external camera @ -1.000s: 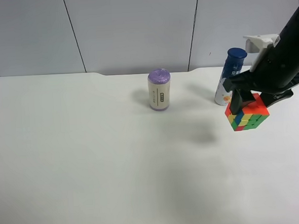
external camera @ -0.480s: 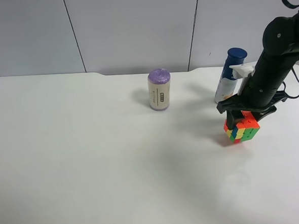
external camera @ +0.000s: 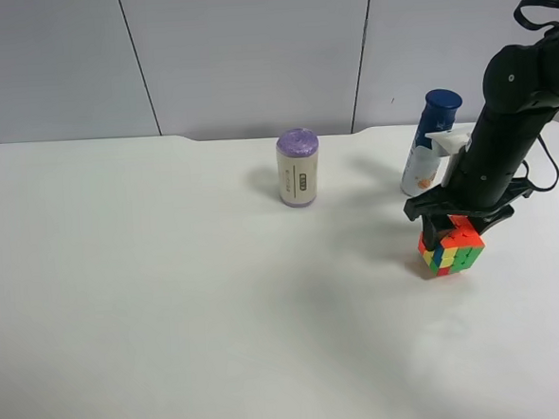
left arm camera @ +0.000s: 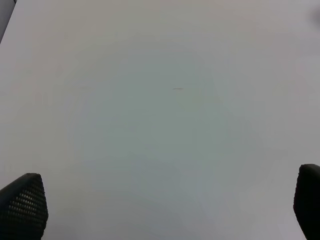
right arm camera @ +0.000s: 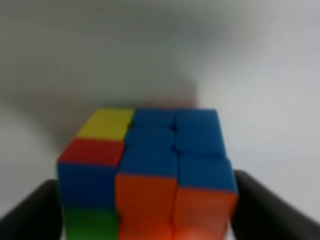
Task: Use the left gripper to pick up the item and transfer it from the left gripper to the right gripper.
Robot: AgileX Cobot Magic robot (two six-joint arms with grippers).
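The puzzle cube [external camera: 451,248] is held in my right gripper [external camera: 454,225], on the arm at the exterior high view's right. It sits low, at or just above the table, in front of the blue-capped bottle. In the right wrist view the cube [right arm camera: 150,165] shows blue, orange, yellow, red and green squares between the two black fingers [right arm camera: 35,210] of the right gripper [right arm camera: 147,212]. My left gripper [left arm camera: 165,202] is open and empty over bare white table. It shows only in the left wrist view.
A purple-capped cream cylinder [external camera: 298,167] stands at the table's middle back. A blue-capped white bottle [external camera: 429,143] stands just behind the right gripper. The white table [external camera: 171,302] runs wide to the view's left and front.
The right gripper has come down and a little toward the view's left with the cube, from above the table to table height. The cylinder and bottle have not moved.
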